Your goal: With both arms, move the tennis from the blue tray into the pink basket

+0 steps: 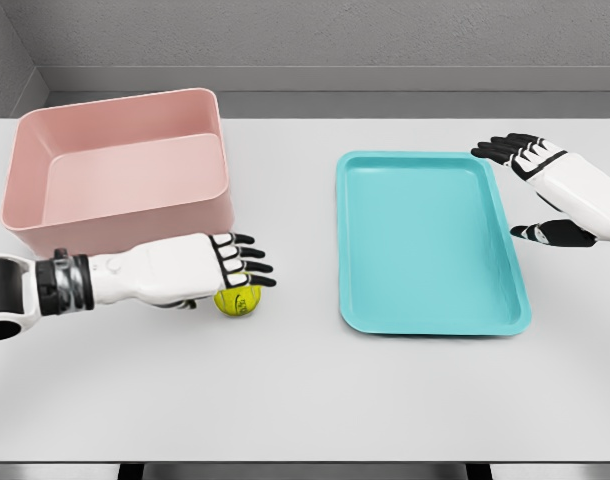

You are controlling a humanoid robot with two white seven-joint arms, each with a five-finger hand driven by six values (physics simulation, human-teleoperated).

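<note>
1. Head view first: the yellow-green tennis ball (237,299) sits on the white table (305,400), just in front of the pink plastic basket (120,170) at the table's far-left corner.
2. Left white five-finger hand (220,262) lies over the ball, black-tipped fingers (253,267) stretched across its top; whether they truly grip it, I cannot tell.
3. Shallow turquoise-blue rectangular tray (430,240) lies right of the table's centre, nothing in it.
4. Right white hand (550,190) hovers at the tray's far-right corner, fingers spread, holding nothing.
</note>
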